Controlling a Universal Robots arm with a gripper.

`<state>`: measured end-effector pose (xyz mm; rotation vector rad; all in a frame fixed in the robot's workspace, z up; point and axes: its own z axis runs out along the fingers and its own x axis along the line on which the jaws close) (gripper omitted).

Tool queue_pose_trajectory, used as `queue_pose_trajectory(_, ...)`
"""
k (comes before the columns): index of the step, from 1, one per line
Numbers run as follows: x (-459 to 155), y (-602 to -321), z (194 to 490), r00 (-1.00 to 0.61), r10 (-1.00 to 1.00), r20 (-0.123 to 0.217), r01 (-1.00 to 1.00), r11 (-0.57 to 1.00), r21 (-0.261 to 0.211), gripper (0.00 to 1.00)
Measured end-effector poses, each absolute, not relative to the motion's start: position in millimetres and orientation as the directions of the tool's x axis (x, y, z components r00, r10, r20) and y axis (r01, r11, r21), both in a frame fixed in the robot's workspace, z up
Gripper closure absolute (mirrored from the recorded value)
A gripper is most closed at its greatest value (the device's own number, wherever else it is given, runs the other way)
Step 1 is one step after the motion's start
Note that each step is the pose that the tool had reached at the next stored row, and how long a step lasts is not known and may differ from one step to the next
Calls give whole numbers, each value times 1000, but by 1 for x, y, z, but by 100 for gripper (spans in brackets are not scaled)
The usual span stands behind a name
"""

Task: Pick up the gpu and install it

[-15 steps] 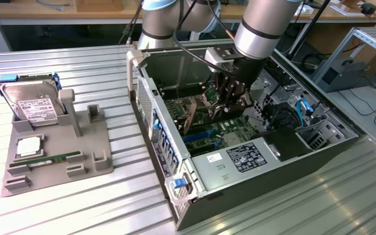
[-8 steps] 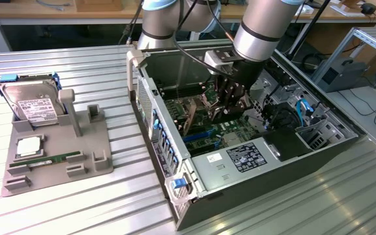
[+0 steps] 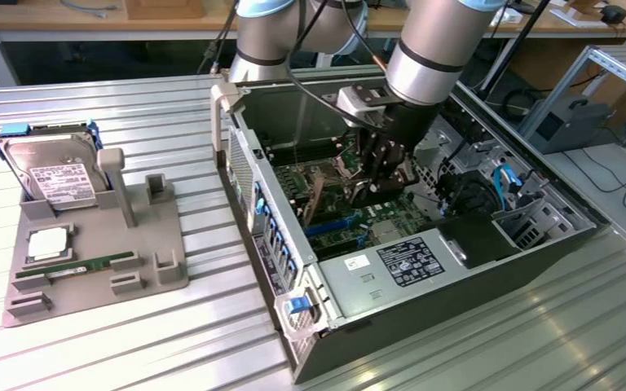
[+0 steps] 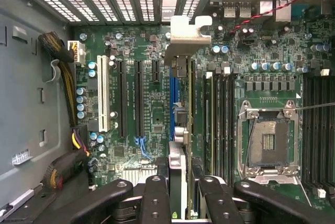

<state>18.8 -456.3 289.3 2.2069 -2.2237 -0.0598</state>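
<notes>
Inside the open computer case [image 3: 250,183], my gripper [image 4: 180,190] is clamped on the gpu [image 4: 178,156]. My fingers [image 4: 157,198] pinch its two flat faces at the end away from the silver bracket [image 4: 187,33].

The card stands on edge above the motherboard [image 4: 136,145], so from my wrist it reads as a thin strip. Its long axis runs straight out from my fingers to the bracket, which lies at the vented rear wall of the case.

That axis is parallel to the blue slot [image 4: 171,85]. The card's lower edge appears just beside the blue slot, on the side toward the CPU socket [image 4: 268,143] rather than toward the white slot [image 4: 102,93]. Seen from above like this, I cannot tell whether that sideways offset is real. Nor can I tell whether the card's edge is touching the blue slot or hanging above it.
</notes>
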Motion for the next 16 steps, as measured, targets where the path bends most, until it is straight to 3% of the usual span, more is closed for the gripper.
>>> queue_pose_trajectory(16,8,-457,281,-8,-1000,-21,-999,7,33,73)
